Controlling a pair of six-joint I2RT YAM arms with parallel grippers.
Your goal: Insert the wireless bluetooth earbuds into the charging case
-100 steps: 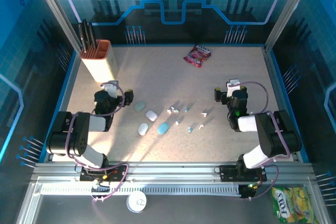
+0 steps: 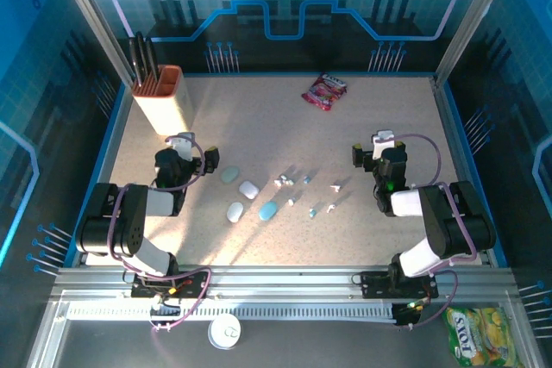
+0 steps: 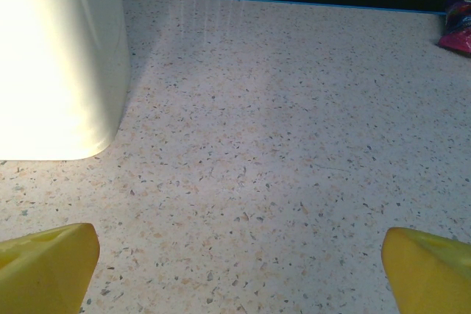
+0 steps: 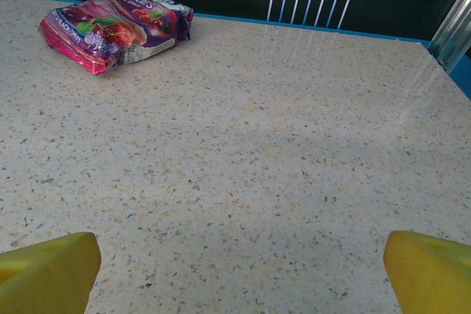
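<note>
Speckled beige bench (image 2: 276, 127): tiny white and light-blue stemmed plastic earbuds (image 2: 281, 182) scattered centrally. Left end effector (image 3: 235, 270) and right end effector (image 4: 239, 273): spread apart, empty.

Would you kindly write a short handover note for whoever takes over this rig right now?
The left gripper is open and empty, low over the table.
The right gripper is open and empty, facing the snack packet.
Four cases, two white and two light blue, lie mid-table between the arms.
The earbuds lie scattered loose just right of them.
Done: nothing; no earbud is gripped.
Left: pick up each earbud and seat it in a case.
</note>
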